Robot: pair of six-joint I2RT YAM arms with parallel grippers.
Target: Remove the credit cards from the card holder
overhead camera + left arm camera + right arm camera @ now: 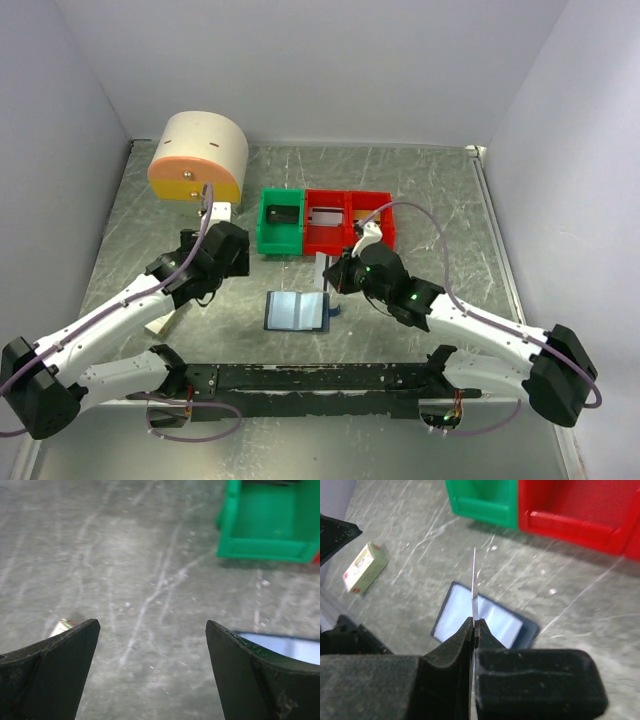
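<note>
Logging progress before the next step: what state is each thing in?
Holder: open, lying flat.
Card: out of holder, pinched edge-on.
Right tool: shut on card.
Left tool: open, empty.
Green bin: holds a dark item.

- Your left arm (pixel 110 320) and right arm (pixel 480 325) have white links, black joints and bulky black shoulder housings.
- A pale lilac cable (pixel 207 205) runs along each arm.
- You'll see small green lights (pixel 412 297) on the right arm.
- Your left fingers (pixel 55 665) and right fingers (pixel 451 647) are matte black wedges, lightly scuffed.
</note>
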